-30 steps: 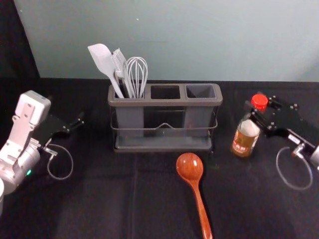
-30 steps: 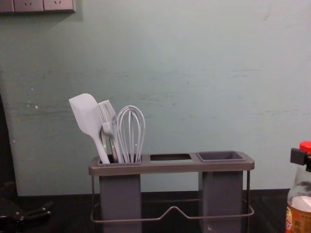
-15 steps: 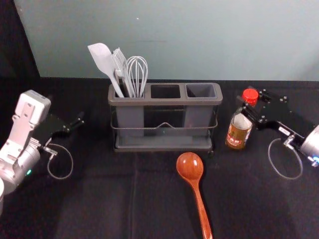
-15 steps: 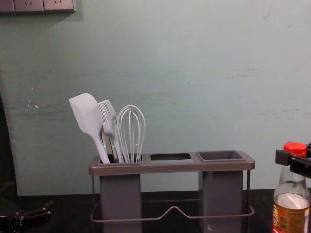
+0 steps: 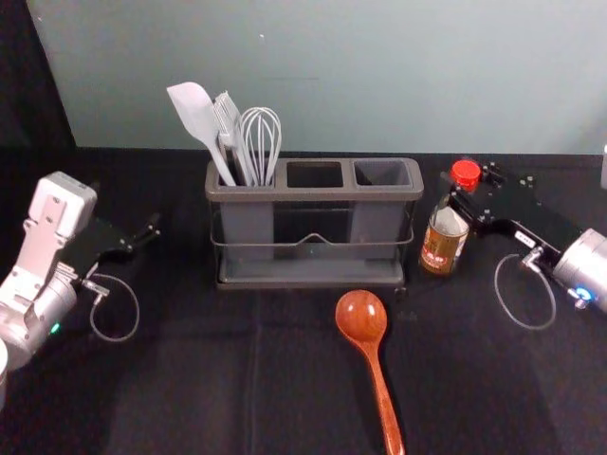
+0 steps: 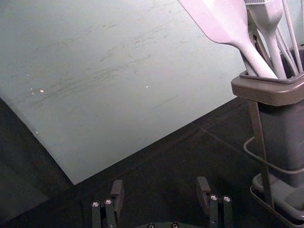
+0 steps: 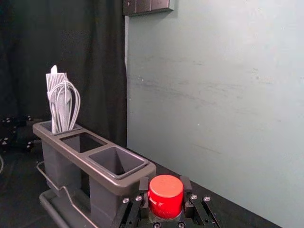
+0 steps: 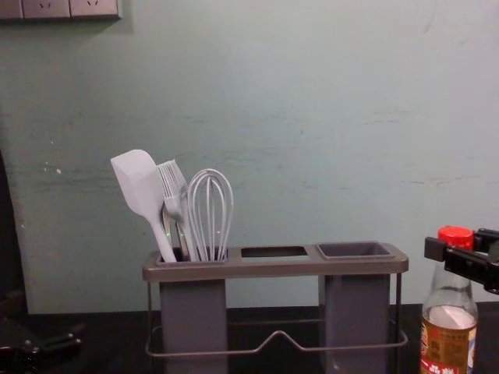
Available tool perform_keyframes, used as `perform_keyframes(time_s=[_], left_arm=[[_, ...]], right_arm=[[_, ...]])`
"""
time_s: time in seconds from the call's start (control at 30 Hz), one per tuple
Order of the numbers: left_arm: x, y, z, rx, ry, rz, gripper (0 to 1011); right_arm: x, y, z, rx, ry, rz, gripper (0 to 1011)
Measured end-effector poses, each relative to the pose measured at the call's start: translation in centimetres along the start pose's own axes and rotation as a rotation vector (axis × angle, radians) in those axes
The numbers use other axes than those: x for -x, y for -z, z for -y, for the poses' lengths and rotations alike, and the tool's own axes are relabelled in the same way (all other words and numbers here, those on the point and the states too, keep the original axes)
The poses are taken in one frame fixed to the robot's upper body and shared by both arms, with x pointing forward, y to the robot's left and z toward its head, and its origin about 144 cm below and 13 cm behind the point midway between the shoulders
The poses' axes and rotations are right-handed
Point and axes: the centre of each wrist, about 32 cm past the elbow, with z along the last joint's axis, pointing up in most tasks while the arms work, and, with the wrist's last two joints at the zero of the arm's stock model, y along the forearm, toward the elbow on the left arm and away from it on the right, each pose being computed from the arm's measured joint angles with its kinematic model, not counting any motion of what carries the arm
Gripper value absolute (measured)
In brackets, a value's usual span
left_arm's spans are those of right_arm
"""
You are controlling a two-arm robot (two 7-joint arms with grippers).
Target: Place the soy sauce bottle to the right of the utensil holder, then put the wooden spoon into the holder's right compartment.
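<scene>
My right gripper (image 5: pixel 467 194) is shut on the neck of the soy sauce bottle (image 5: pixel 444 242), just right of the utensil holder (image 5: pixel 313 195). In the right wrist view, the right gripper (image 7: pixel 166 197) has its fingers on both sides of the red cap (image 7: pixel 166 195). The bottle (image 8: pixel 448 335) stands upright beside the holder (image 8: pixel 273 269) in the chest view. On the cloth before the holder lies the wooden spoon (image 5: pixel 361 318), bowl toward the holder. My left gripper (image 5: pixel 142 239) is parked at the left; in its wrist view the left gripper (image 6: pixel 160 192) is open, holding nothing.
A white spatula (image 5: pixel 195 118), a brush (image 5: pixel 228 123) and a whisk (image 5: pixel 260 137) stand in the holder's left compartment. A pale wall (image 5: pixel 379 76) rises behind the black cloth (image 5: pixel 190 379). A socket panel (image 8: pixel 70 8) is on the wall, upper left.
The right gripper and the bottle have moved together to the left, closer to the holder. The left arm, the holder and the spoon have stayed where they were.
</scene>
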Motion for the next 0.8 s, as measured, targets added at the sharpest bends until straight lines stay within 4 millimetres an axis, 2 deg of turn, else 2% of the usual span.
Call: perform_keyframes(time_s=[0.8], left_arm=[[0.0,0.0,0.0,0.000,0.000,0.000,1005]], right_arm=[[0.4,0.4,-1.1,0.014,0.014,-0.017,392]])
